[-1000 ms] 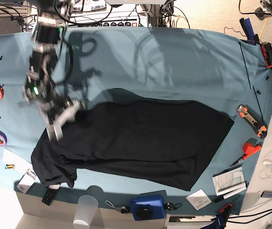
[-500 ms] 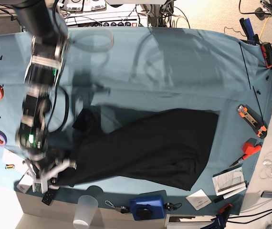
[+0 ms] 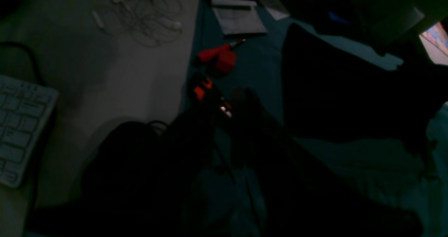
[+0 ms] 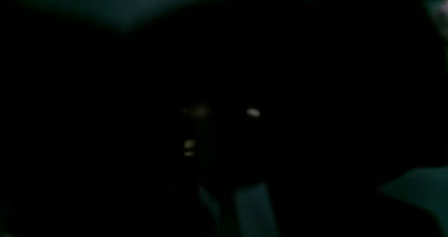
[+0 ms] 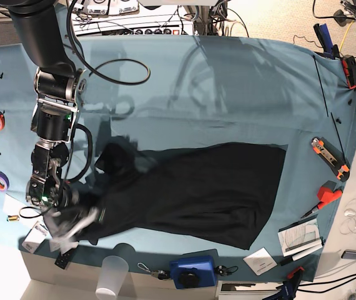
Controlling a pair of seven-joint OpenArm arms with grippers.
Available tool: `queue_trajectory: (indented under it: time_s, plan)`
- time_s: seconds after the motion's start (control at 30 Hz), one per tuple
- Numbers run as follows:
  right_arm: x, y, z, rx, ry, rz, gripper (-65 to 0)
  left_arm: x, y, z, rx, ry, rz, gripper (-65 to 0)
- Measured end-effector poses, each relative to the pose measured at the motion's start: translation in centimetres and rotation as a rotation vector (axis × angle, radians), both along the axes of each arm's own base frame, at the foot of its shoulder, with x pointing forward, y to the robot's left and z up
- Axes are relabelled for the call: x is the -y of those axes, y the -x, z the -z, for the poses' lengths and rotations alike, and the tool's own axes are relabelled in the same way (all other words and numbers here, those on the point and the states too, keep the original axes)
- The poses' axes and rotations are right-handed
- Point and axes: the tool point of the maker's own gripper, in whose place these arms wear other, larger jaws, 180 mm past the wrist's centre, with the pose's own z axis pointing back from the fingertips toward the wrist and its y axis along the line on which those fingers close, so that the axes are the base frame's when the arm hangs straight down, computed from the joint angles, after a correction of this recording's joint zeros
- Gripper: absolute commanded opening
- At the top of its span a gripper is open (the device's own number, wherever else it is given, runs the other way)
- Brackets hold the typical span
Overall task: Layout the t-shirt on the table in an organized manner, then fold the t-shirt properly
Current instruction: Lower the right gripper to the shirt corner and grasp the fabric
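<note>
Shirt (image 5: 197, 190) lies long axis left-right on table (image 5: 228, 81), bunched at left end beside right gripper (image 5: 72, 224); jaw state blurred, cannot tell. Left arm unseen there.

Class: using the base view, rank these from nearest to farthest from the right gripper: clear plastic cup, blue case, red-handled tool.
From the right gripper:
1. Clear plastic cup, at the near edge, closest.
2. Blue case, near edge, middle.
3. Red-handled tool, far across the table.
</note>
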Motion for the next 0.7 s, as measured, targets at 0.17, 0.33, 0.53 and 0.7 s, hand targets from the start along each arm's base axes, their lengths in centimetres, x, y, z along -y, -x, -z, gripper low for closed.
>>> queue_trajectory:
  time_s: [0.17, 0.33, 0.53, 0.7]
  plan:
    - [0.6, 3.0, -0.2, -0.281, 0.034, -0.021, -43.5, 0.0, 0.0, 0.0, 0.001, 0.001, 0.001, -57.7]
    - [-2.7, 0.8, -7.0, -0.082, -0.243, -0.115, -43.5, 0.0, 0.0, 0.0, 0.001, 0.002, 0.001, -57.7]
    - [-3.4, 0.5, -12.8, 0.126, -0.243, -0.215, -43.5, 0.0, 0.0, 0.0, 0.002, 0.001, 0.002, -57.7]
    - [-4.8, 4.2, -10.2, 0.151, -0.133, -0.318, -43.5, 0.1, 0.0, 0.0, 0.0, 0.001, 0.003, -57.7]
